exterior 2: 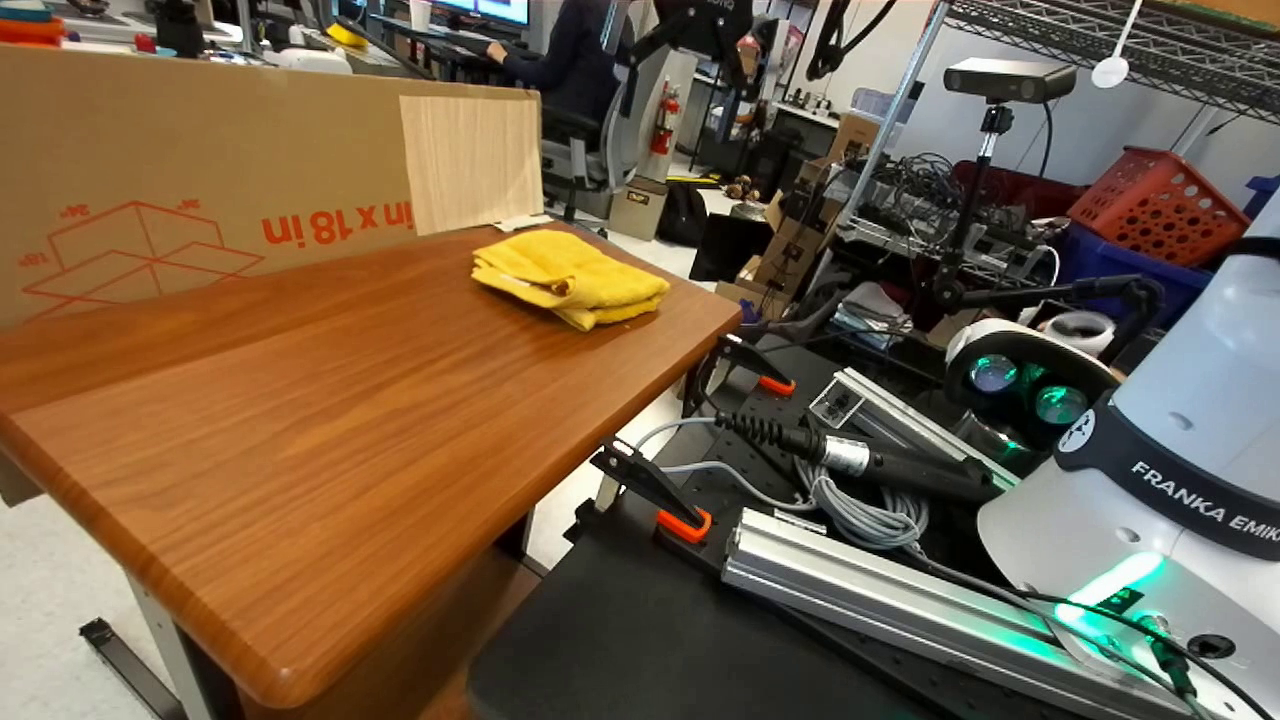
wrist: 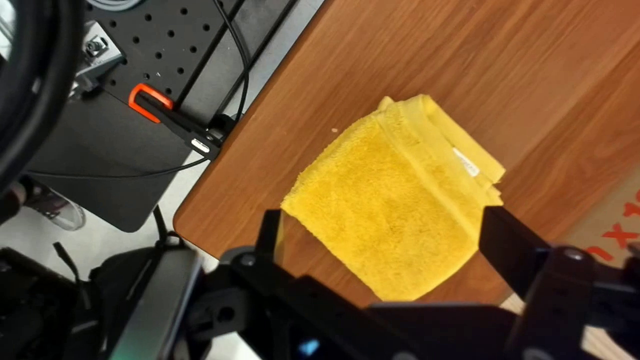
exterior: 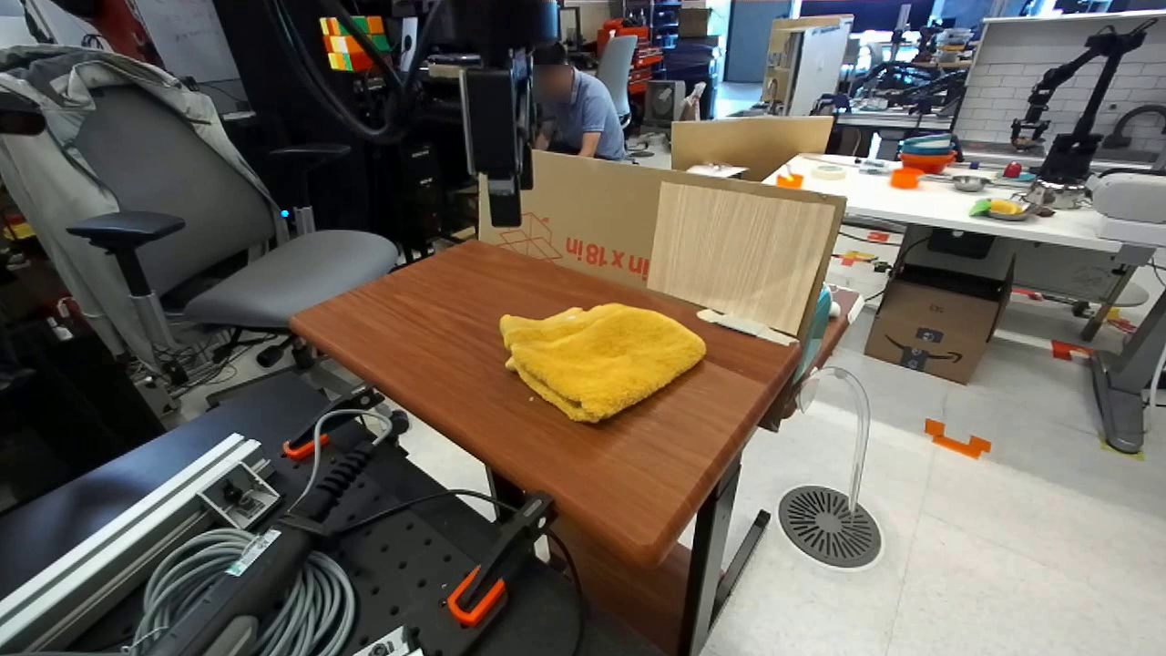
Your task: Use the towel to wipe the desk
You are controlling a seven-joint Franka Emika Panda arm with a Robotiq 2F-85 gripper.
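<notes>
Gripper [wrist: 382,220] poised high above the towel [wrist: 390,185], holding nothing; in the wrist view its two fingers [wrist: 269,230] stand well apart. The towel, folded in layers, lies on the desk [exterior: 410,333]. Step in hand, as judged here: the grasp. For a sound hold, centre the gripper on the towel, descend straight until the fingertips almost meet the desk beneath it, then close slowly so that every layer bunches together (a pinch of the upper layer alone would probably unfold the stack). Near the towel stands an upright cardboard panel [exterior: 583,210] fronted in part by a wood-grain sheet [exterior: 742,260]; wiping strokes should start from the towel's present place and lead away from both.
</notes>
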